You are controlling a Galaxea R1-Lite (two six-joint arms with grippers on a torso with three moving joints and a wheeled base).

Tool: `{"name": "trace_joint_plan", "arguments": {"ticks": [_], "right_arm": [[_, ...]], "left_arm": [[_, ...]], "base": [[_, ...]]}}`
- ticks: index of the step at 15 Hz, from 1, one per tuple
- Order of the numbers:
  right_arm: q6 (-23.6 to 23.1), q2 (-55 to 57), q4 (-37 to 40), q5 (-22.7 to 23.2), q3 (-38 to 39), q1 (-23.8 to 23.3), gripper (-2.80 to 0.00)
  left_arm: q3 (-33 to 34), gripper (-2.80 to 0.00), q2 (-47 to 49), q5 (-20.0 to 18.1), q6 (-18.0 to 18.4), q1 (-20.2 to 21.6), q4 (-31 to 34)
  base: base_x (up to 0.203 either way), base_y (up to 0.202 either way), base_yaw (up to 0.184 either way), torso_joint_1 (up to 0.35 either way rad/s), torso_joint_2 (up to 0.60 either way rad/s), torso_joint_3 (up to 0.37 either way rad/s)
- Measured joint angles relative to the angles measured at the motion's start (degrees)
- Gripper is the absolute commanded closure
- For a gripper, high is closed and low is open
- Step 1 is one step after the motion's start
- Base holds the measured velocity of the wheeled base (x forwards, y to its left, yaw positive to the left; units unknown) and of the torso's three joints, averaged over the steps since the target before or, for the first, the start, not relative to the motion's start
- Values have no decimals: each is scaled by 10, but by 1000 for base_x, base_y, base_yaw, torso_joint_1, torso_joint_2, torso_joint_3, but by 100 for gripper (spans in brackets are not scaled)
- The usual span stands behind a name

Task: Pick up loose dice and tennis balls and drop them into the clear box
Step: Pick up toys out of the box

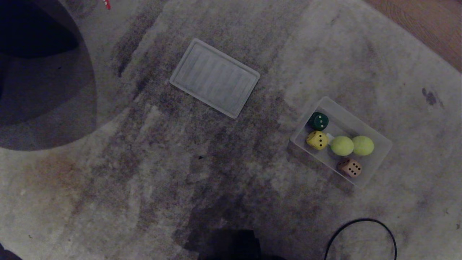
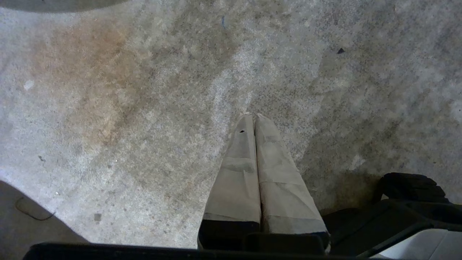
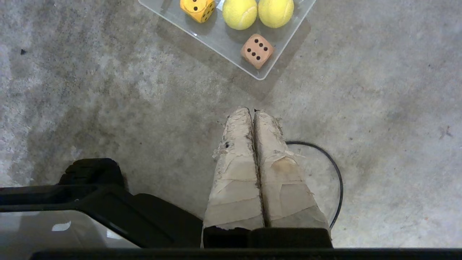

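Observation:
The clear box [image 1: 382,146] lies on the carpet at the right of the head view. Inside it are a dark green die [image 1: 319,121], a yellow die [image 1: 317,139], a tan die [image 1: 349,167] and two tennis balls [image 1: 341,145] [image 1: 363,145]. The right wrist view shows the box's near corner [image 3: 260,76] with the yellow die [image 3: 197,8], the tan die [image 3: 257,51] and both balls [image 3: 239,13] [image 3: 275,12]. My right gripper [image 3: 252,110] hangs shut and empty over bare carpet, short of the box. My left gripper [image 2: 253,115] is shut and empty over carpet. Neither arm shows in the head view.
A flat ribbed clear panel [image 1: 214,77] lies on the carpet at centre back. A black cable [image 1: 361,231] loops near the front right, also under the right gripper [image 3: 334,173]. Wooden floor [image 1: 426,25] shows past the carpet's far right edge. Dark furniture [image 1: 32,32] stands at the far left.

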Motion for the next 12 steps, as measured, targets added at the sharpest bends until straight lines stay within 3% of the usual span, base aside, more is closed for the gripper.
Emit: {"name": "trace_joint_plan", "arguments": {"ticks": [6,8,12], "right_arm": [[-12,0,0,1,0,0,0],[-39,0,0,6,0,0,0],[-32,0,0,5,0,0,0]], "left_arm": [[0,0,0,2,-3,0,1],[0,0,0,2,-3,0,0],[0,0,0,3,-7,0,0]], "base": [[0,0,0,0,0,7],[0,0,0,2,6,146],[0,0,0,1,4,198]]}}
